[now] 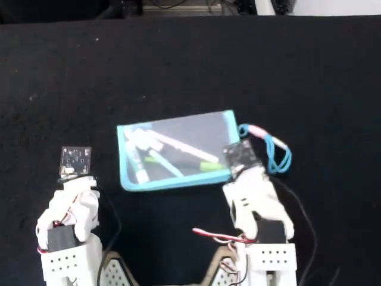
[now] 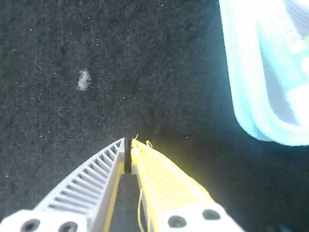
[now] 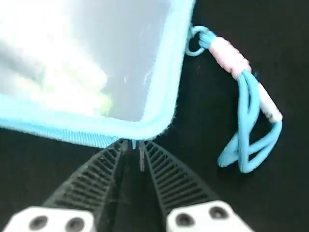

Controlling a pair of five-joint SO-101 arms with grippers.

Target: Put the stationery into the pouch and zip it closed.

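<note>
The clear pouch with a light-blue border lies flat in the middle of the black mat. Several pens and a green marker lie inside it. The right gripper sits at the pouch's near right corner, against the zipper edge, with its black fingers shut and empty. The left gripper rests shut and empty over bare mat, to the left of the pouch's near left corner.
A blue looped cord with a pink band hangs off the pouch's far right corner and lies on the mat. A small white fleck lies on the mat ahead of the left gripper. The black mat stretches beyond the pouch.
</note>
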